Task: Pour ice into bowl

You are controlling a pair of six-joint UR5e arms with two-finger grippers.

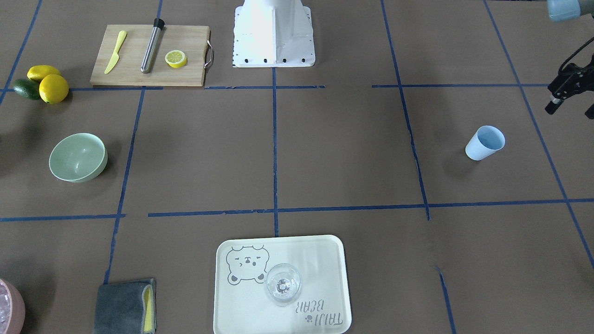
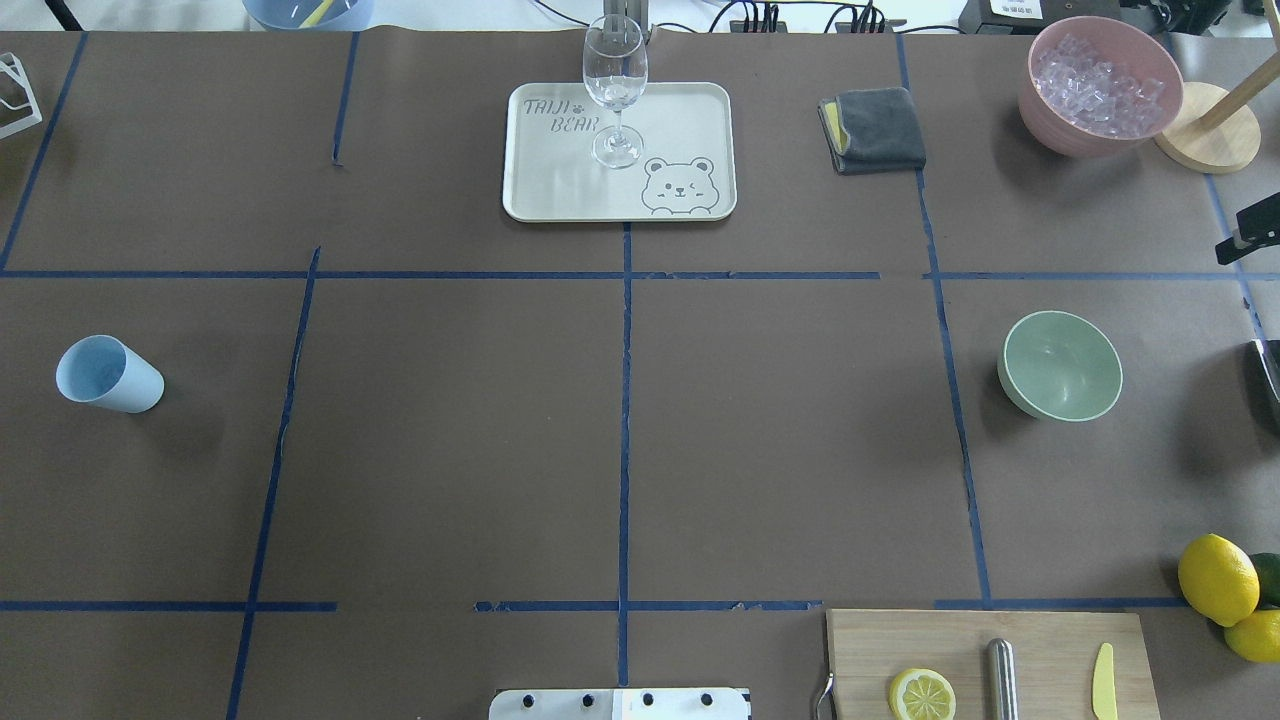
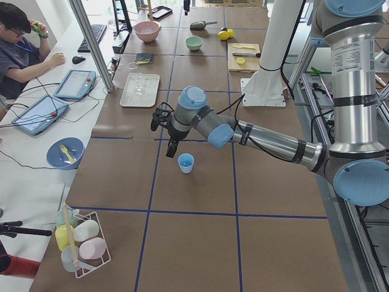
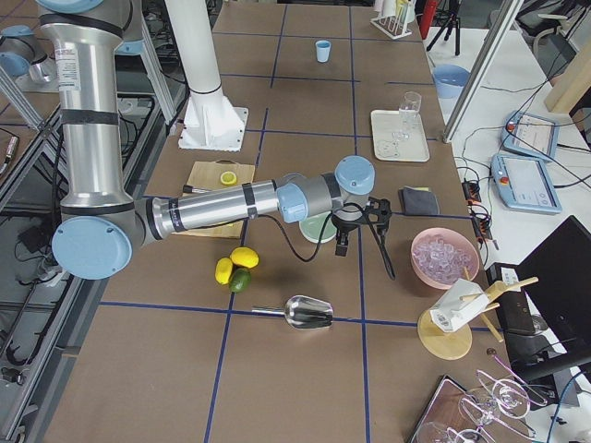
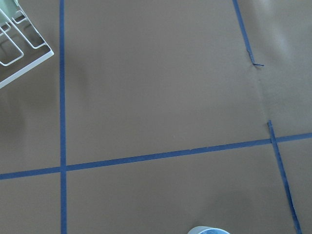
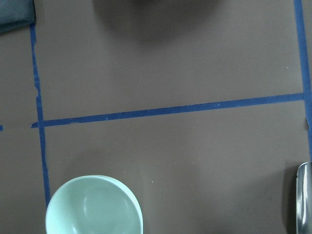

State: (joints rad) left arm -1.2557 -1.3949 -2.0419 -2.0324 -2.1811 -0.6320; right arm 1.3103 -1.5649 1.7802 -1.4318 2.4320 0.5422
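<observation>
The clear, glassy ice cubes (image 2: 1095, 80) are seen heaped in the round pink container (image 2: 1060, 135), apart from the round pale mint-green bowl (image 2: 1012, 388); the right gripper (image 4: 362, 231) is held spread wide near that bowl; the left gripper (image 3: 163, 137) is held spread near the light blue cup (image 3: 185, 163).

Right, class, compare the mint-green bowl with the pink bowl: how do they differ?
Colour: the green bowl is pale mint, the pink bowl is pink. Contents: the green bowl is empty, the pink bowl holds a heap of clear ice. Place: the green bowl sits nearer the robot, the pink bowl farther off. Both are round, upright, on the robot's right.
</observation>
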